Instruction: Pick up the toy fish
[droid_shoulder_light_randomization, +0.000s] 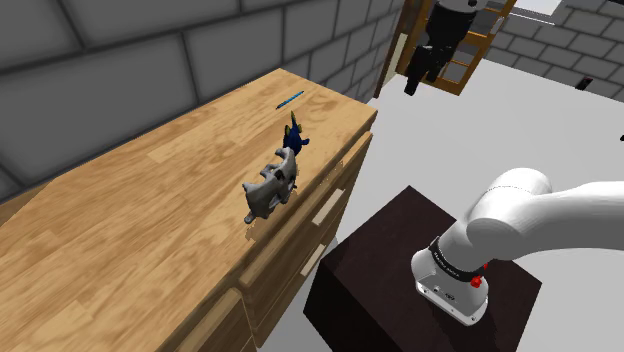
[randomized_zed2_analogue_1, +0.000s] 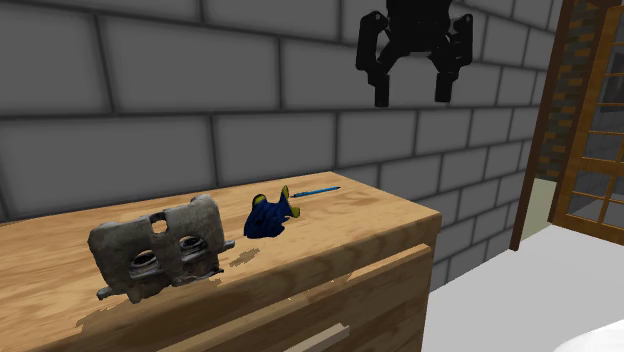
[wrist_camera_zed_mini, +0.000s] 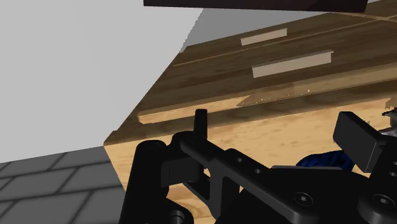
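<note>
Hovering end effector (randomized_zed2_analogue_1: 411, 98), fingers (randomized_zed2_analogue_1: 381, 90) apart; toy fish (randomized_zed2_analogue_1: 265, 217) on dresser (randomized_zed2_analogue_1: 380, 225)

We're indoors, and it looks like a plain room of a house. The big wooden dresser (droid_shoulder_light_randomization: 150, 230) sets the scene, with drawers and flat handles (droid_shoulder_light_randomization: 325, 206) on its front and a blue toy fish (randomized_zed2_analogue_1: 268, 216) lying on top. Right behind the dresser stands a grey block wall (randomized_zed2_analogue_1: 200, 110). Past the dresser's end are a wood-framed glazed door (randomized_zed2_analogue_1: 598, 130) and pale floor (droid_shoulder_light_randomization: 570, 140).

toy fish (wrist_camera_zed_mini: 326, 159) mostly hidden, behind claw (wrist_camera_zed_mini: 278, 126)
</note>
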